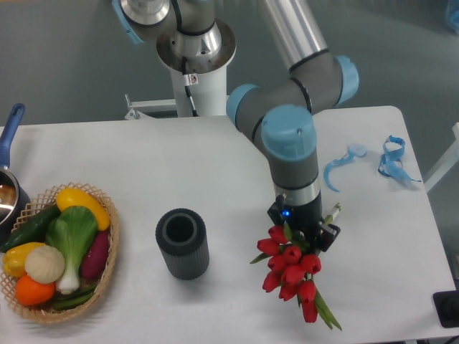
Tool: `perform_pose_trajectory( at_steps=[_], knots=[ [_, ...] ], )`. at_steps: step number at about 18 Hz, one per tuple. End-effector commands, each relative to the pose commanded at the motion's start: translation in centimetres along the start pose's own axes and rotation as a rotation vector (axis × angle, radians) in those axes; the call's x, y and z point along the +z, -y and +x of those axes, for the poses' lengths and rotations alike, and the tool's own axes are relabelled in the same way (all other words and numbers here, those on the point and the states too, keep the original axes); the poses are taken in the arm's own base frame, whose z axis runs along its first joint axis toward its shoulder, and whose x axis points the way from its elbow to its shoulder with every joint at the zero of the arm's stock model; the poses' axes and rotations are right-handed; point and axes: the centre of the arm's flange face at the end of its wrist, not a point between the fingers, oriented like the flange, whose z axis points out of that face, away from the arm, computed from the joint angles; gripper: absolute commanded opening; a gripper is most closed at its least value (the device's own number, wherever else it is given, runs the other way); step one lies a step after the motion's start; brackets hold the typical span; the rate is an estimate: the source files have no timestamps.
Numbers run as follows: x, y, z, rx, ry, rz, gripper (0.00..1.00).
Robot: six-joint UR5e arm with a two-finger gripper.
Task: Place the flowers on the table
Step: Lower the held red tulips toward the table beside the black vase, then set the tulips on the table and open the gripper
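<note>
The flowers [290, 271], a bunch of red tulips with green leaves, hang head-down under my gripper [300, 229] at the right of the white table [215, 165]. The gripper is shut on the stems, which are mostly hidden between its dark fingers. One green stem end pokes out to the right of the gripper. The lowest tulip and a leaf reach down near the table's front edge. I cannot tell whether the blooms touch the tabletop.
A dark grey ribbed vase [183, 243] stands upright left of the flowers. A wicker basket [106, 269] of vegetables sits at the front left, a blue-handled pot [8, 143] behind it. Blue ribbons [393, 160] lie at the back right.
</note>
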Motion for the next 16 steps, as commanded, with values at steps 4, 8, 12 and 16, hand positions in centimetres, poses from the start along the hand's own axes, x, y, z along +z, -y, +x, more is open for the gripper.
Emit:
perform_pose_trajectory(
  at_steps=[4,8,12,16],
  knots=[
    [2.6,0.1,0.5,0.004,-0.033,-0.017,0.46],
    [4.8,1.0,1.6,0.021,-0.065,-0.025,0.46],
    [5.0,1.2,2.0,0.026,-0.069,-0.026,0.66],
    [0.9,1.4,1.4,0.044,-0.016,0.006,1.0]
  ],
)
